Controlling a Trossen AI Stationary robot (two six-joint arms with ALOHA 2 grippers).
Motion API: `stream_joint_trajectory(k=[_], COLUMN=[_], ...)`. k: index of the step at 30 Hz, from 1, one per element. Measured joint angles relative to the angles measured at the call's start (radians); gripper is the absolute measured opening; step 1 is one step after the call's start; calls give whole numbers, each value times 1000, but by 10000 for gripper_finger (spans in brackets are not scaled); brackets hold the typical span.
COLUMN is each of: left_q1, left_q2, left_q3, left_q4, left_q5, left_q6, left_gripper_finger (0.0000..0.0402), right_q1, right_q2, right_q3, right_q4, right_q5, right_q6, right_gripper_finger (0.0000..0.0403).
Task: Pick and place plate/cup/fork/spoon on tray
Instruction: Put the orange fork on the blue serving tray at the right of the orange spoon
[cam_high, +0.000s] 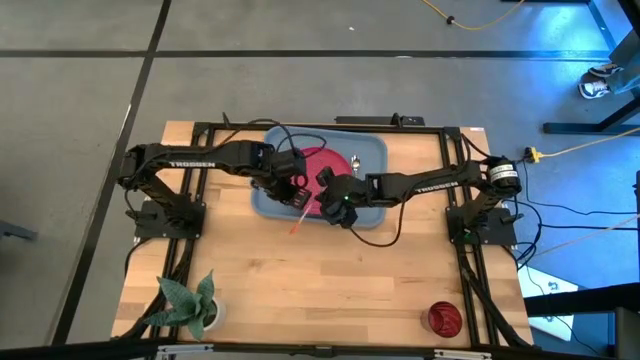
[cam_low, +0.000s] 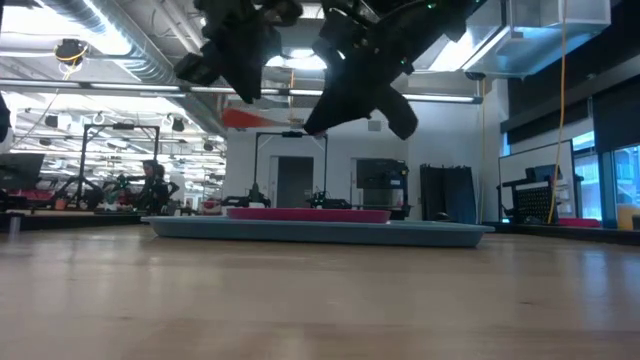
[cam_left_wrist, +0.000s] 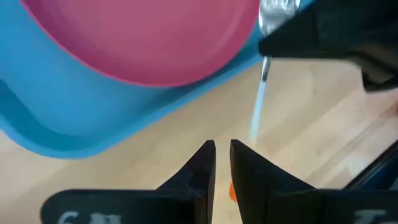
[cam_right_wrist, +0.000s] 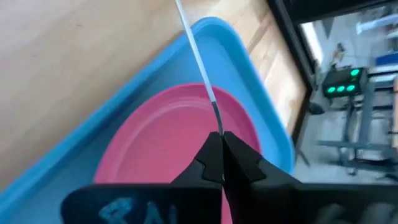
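High view: both dark arms meet over the near edge of the large light-blue rectangular plastic tray, which lies at the far middle of the wooden counter. The round pinkish-red plastic plate sits inside it. The right gripper is clamped on a thin orange-handled utensil; its head is hidden. The left gripper holds nothing, fingers narrowly apart. The small dark-red cup stands near right.
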Motion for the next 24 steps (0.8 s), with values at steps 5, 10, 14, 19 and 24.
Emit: stream_joint_trajectory(k=[5,10,14,19,24], left_q1=[25,45,50,52,53], left_q2=[-66,-132,-182,-229,-246], left_q3=[0,0,1,0,-2], left_q4=[-72,-122,-150,-181,-190], left_q5=[-62,-126,-161,-215,-251], left_q6=[37,73,119,188,236], left_gripper_finger=[41,41,41,41,41], right_q1=[0,-3,-3,3,12], right_q2=[-27,-86,-157,-267,-302], right_q3=[13,44,55,58,55], right_q4=[-86,-199,-295,-398,-493], right_q5=[-22,-48,-35,-32,33], right_q6=[161,297,383,455,449], right_gripper_finger=[0,0,0,0,0])
